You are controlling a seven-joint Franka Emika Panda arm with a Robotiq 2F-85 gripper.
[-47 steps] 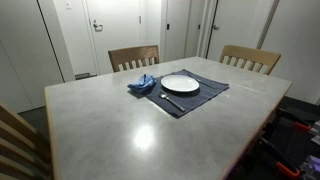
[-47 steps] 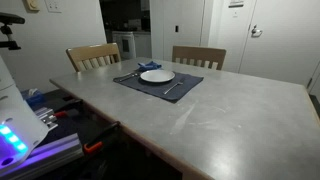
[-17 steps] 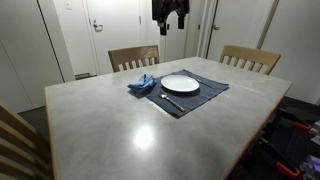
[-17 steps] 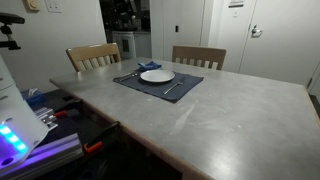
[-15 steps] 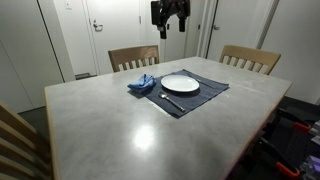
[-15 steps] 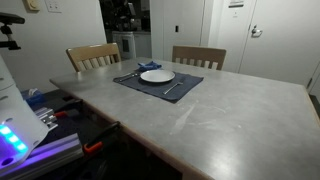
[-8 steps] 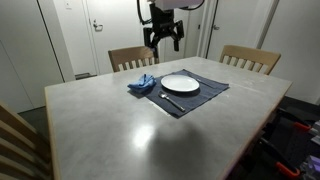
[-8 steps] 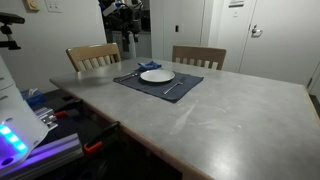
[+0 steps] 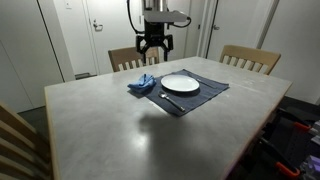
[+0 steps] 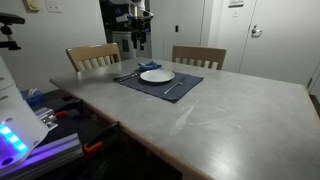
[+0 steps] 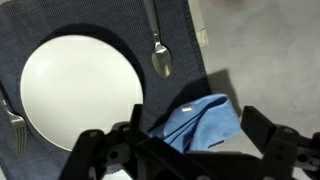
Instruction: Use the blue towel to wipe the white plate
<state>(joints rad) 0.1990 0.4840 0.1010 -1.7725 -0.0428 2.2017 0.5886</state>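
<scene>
A crumpled blue towel (image 9: 142,84) lies at the edge of a dark placemat (image 9: 205,92), beside a white plate (image 9: 180,84). Both also show in an exterior view, plate (image 10: 156,75) and towel (image 10: 148,66). My gripper (image 9: 154,57) hangs open and empty in the air above the towel; it also shows in an exterior view (image 10: 138,40). In the wrist view the plate (image 11: 80,95) fills the left, the towel (image 11: 205,122) lies between my open fingers (image 11: 185,155), and a spoon (image 11: 160,55) lies beside the plate.
A fork (image 11: 12,115) lies at the plate's other side, and cutlery (image 9: 170,101) shows on the placemat. The grey table (image 9: 130,135) has wooden chairs (image 9: 133,57) (image 9: 249,58) behind it and another (image 9: 18,140) at the near corner. Doors stand behind.
My gripper has come down from high above the table and moved over the blue towel. The towel, plate and cutlery have not moved.
</scene>
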